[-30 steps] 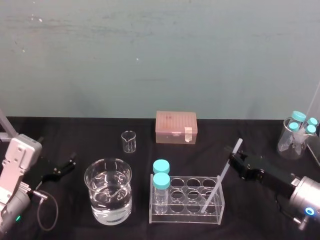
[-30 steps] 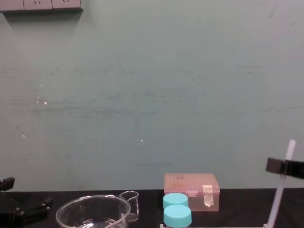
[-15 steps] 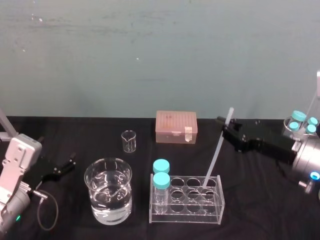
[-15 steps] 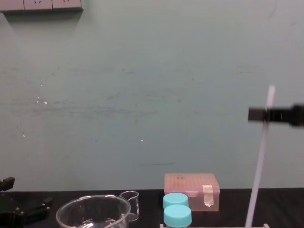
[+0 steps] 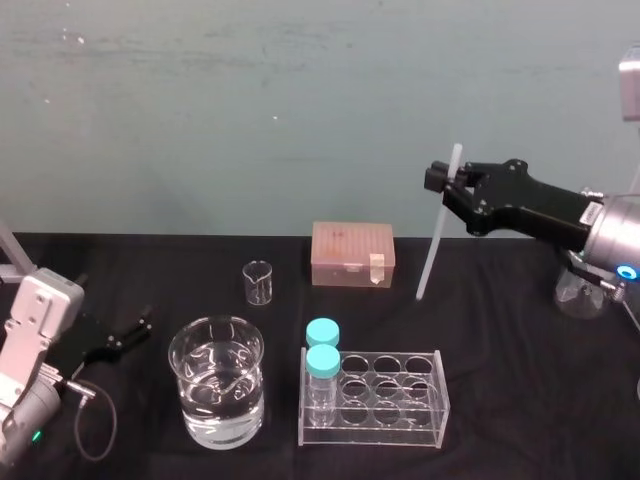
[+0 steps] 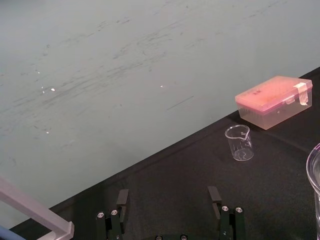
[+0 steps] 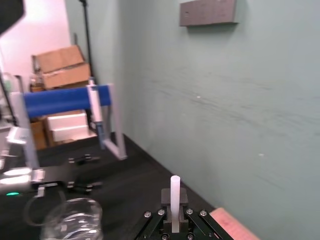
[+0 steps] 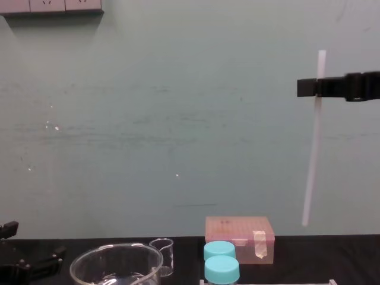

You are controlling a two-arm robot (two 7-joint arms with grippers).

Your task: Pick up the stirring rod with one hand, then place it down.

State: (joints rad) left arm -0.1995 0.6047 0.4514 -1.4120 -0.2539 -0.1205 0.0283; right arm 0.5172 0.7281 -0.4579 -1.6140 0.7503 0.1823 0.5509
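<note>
Right gripper (image 5: pixel 445 180) is up in the air over the right half of the bench (image 5: pixel 500 340), toward its back edge. Its fingers are clamped on the stirring rod (image 5: pixel 437 230) close to the top end, and a short stub sticks out above them in the right wrist view (image 7: pixel 175 195).

The rod hangs almost upright with a slight tilt, lower end free. In the chest view that tip (image 8: pixel 306 221) sits just below the top of the pink box (image 8: pixel 239 238) and touches nothing.

Below it we have:
- a clear tube rack (image 5: pixel 390 400) near the front edge, mid-bench, with two blue-capped bottles (image 5: pixel 322 345) in its left column
- a large beaker (image 5: pixel 217 390) with water, just left of the rack
- a small beaker (image 5: pixel 257 282) behind that, empty as far as we can tell
- the pink box at the back edge, centre
- a glass container (image 5: pixel 578 292) at the right edge, partly hidden by the right arm

Left gripper (image 6: pixel 168 196) is parked low near the left edge, fingers spread wide, nothing in it.
</note>
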